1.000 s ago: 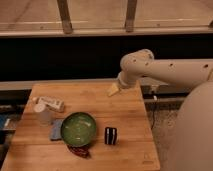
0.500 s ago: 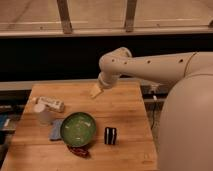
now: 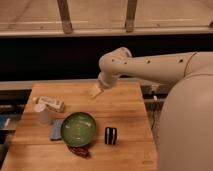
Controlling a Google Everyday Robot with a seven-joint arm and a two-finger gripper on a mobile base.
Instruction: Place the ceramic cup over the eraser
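Note:
The ceramic cup (image 3: 44, 114) is a small whitish tumbler standing upright near the left side of the wooden table (image 3: 127, 107). The eraser (image 3: 110, 135) is a small black block with white stripes, standing right of the green bowl (image 3: 79, 129) near the front. My gripper (image 3: 96, 90) hangs at the end of the white arm over the back middle of the table, well right of the cup and behind the bowl. Nothing shows in it.
A white labelled tube (image 3: 50, 103) lies just behind the cup. A flat blue pad (image 3: 56, 129) lies left of the bowl. A dark red object (image 3: 80, 151) lies in front of the bowl. The table's right edge is near my white body.
The arm has swung left across the back of the table, and the gripper has moved left, toward the cup's side. The objects on the table have not moved.

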